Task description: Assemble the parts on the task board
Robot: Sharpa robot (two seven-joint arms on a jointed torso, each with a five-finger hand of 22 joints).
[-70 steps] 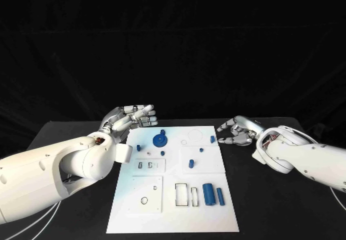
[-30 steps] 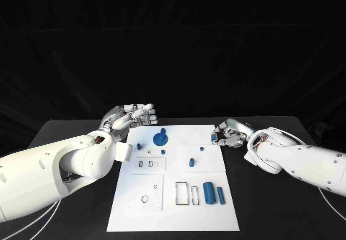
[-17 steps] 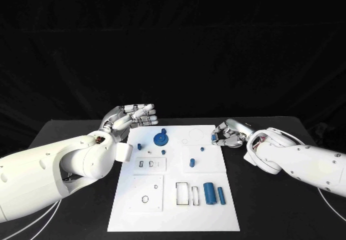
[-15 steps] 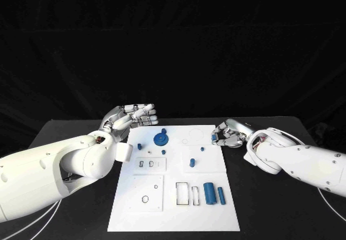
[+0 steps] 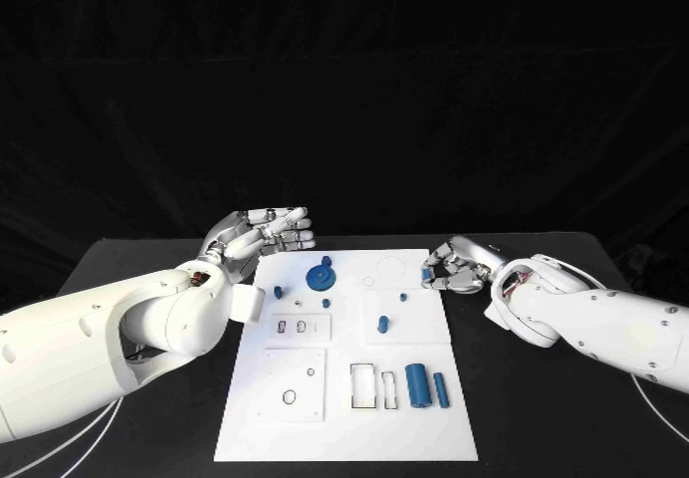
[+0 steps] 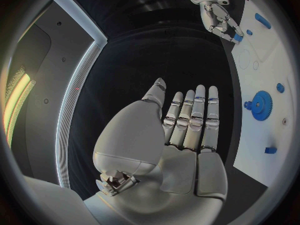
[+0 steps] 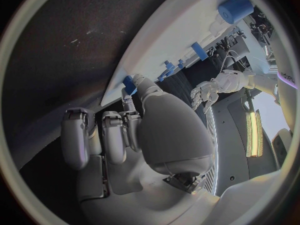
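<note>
Reaching in from beside the task board (image 5: 344,418), the right hand (image 5: 457,269) now pinches a small blue part (image 5: 426,275) at the board's edge, probably starting a pick. Left wrist view: the left hand (image 6: 187,120) is spread, holding nothing. Right wrist view: fingertips (image 7: 134,85) touch that part.

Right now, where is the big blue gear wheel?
In the head view the blue gear sits on the far left part of the white task board, just ahead of the left hand, with a small blue peg right behind it.
</note>
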